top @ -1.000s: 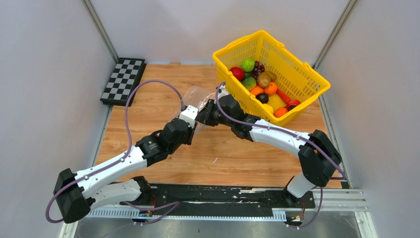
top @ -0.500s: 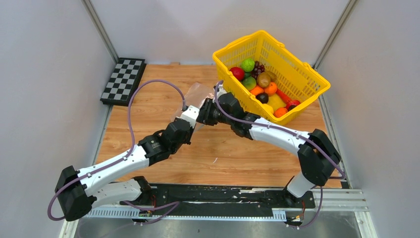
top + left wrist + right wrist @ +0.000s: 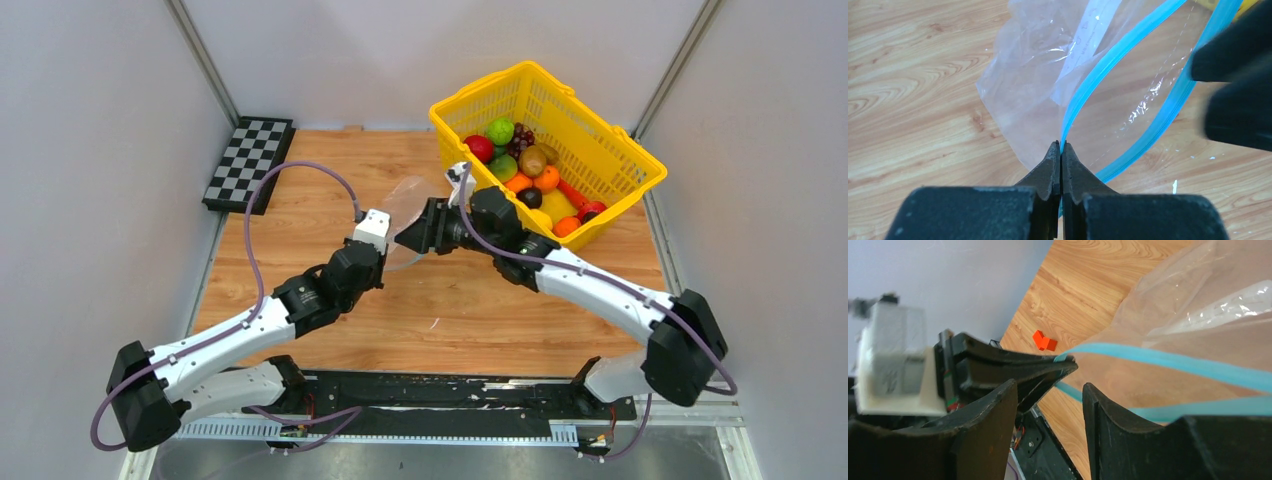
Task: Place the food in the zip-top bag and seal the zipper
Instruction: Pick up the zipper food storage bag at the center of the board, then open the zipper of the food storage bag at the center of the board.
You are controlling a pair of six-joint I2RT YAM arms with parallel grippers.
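**Fig.** One clear, crinkly zip-top bag (image 3: 1028,75) is held over the wooden table (image 3: 480,320), just left of the one yellow mesh basket (image 3: 590,135). Its teal-blue zipper (image 3: 1108,65), two lips parted into a loop, runs lengthwise away from my left claw (image 3: 1061,150) toward my right claw (image 3: 1049,386). The left claw is clenched on one lip's end. The right claw's fingers are apart, grasping nothing, beside the other lip. The food (image 3: 530,175), roughly a dozen toy fruits too crowded to count exactly, sits in the basket. I judge the right arm nearer to it.
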